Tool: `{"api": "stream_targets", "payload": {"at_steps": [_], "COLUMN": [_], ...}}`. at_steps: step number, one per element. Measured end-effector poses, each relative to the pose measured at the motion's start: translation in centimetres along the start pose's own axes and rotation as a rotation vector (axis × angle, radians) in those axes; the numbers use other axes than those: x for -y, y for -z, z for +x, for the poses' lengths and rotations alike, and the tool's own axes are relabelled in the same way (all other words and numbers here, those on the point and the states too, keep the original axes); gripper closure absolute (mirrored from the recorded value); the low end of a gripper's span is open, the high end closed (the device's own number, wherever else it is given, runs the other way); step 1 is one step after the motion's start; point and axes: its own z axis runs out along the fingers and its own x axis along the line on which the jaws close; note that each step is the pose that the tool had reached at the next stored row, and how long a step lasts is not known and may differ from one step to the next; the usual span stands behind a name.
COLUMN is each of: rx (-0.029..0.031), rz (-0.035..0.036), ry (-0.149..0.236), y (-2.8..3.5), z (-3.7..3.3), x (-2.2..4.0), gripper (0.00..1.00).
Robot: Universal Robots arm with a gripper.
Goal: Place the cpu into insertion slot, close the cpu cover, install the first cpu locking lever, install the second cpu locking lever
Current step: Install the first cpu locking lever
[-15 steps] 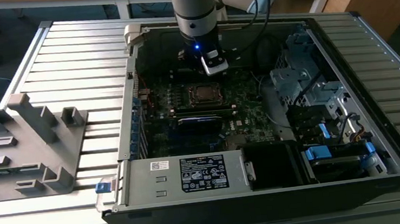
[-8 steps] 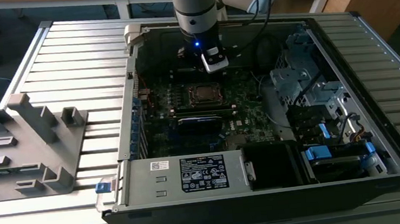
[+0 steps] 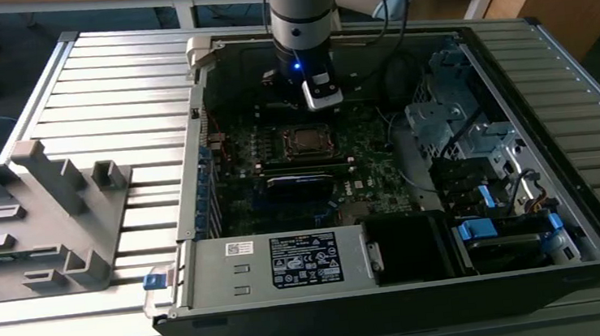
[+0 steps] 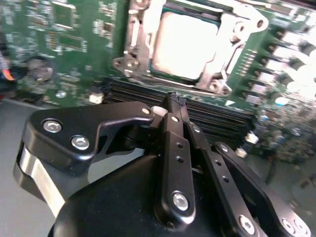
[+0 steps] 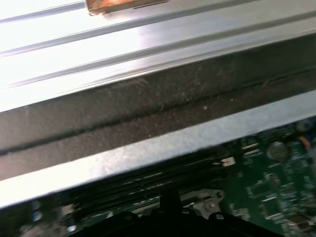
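Cpu (image 4: pixel 183 44) sits in its socket under the cover (image 4: pixel 134 47); tool (image 4: pixel 174 101) hovers just beside, fingers together, empty. Cover looks thin, stiff — press its edge.

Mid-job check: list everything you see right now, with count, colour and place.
Open black computer case: one, on the ribbed metal table.
Green motherboard: one, inside the case.
Dull silver-grey square cpu: one, seated in the socket.
Silvery metal cpu cover frame: one, down around the cpu.
Grey power supply box: one, near end of the case.
Grey plastic fixture: one, on the table at the exterior view's left.
Black pincer: one, fingers together, empty, just beside the socket.
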Motion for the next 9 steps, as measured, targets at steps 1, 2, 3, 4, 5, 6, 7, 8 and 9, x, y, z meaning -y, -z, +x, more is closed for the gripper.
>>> {"api": "stream_targets", "payload": {"at_steps": [1, 2, 3, 4, 5, 6, 7, 8, 9], "rx": [-0.0165, -0.0219, -0.0226, -0.0232, -0.0238, -0.0240, -0.0229, -0.0197, -0.0153], "rz": [0.0063, 0.0086, 0.0088, 0.0089, 0.0089, 0.0098, 0.0154, 0.0282, 0.0453], "ry": [-0.003, -0.003, -0.004, -0.004, -0.004, -0.004, -0.003, 0.001, 0.006], "y": [-0.01, -0.01, -0.01, -0.01, -0.02, -0.03, -0.03, -0.03, -0.02], "z": [-0.06, -0.08, -0.08, -0.08, -0.09, -0.09, -0.09, -0.09, -0.09], "x": [-0.02, -0.02, -0.02, -0.02, -0.02, -0.02, -0.03, -0.02, -0.02], "gripper": [0.89, 0.89, 0.89, 0.89, 0.89, 0.89, 0.89, 0.89, 0.89]}}
